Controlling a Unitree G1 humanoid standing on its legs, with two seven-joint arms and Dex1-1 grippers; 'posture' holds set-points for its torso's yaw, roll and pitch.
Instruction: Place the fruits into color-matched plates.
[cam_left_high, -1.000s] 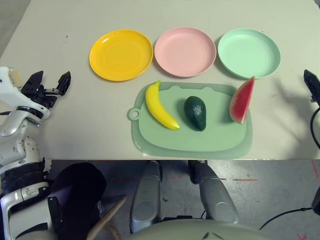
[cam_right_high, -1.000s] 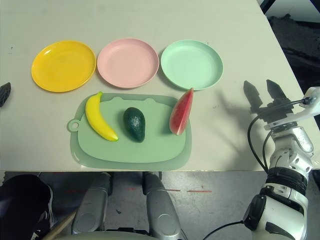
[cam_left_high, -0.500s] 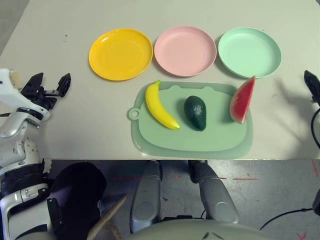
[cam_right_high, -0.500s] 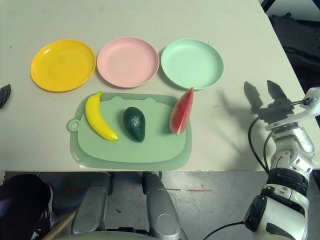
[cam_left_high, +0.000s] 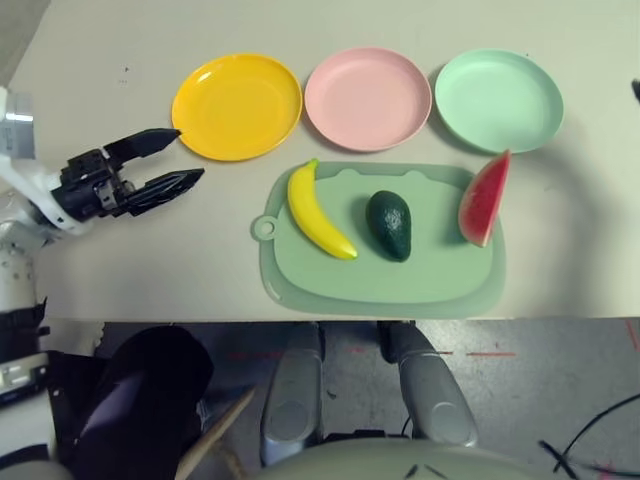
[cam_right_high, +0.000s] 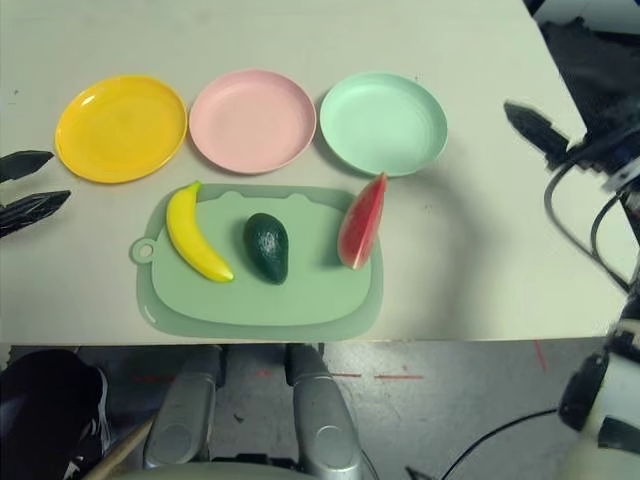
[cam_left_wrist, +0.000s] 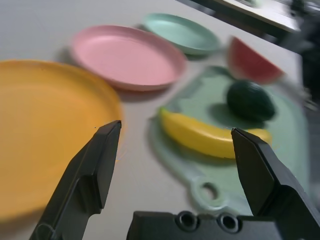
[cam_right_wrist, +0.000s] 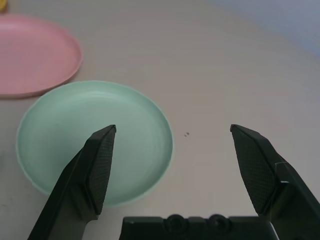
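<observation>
Your right tool (cam_right_high: 545, 133) is cut off at the far right edge in the head views, so you see only one dark finger tip over the worktop (cam_left_high: 120, 270) beside the mint green plate (cam_left_high: 498, 100); its own wrist camera shows both fingers spread wide with nothing between them, pointed over that plate's rim. The watermelon wedge (cam_left_high: 484, 200) is blurred in the left wrist view, and the far end of the pale green mat (cam_left_high: 380, 280) is smeared there too. Your left tool (cam_left_high: 170, 162) reaches in level from the left side, pointing to the right toward the fruit, its two black fingers parted and empty, their tips just short of the yellow plate (cam_left_high: 237, 106). All three fruits lie on the mat: the banana (cam_left_high: 316, 210) at its left, the avocado (cam_left_high: 389, 225) in the middle, the watermelon wedge standing on edge at its right. The yellow, pink (cam_left_high: 367, 98) and mint green plates sit in a row behind the mat.
</observation>
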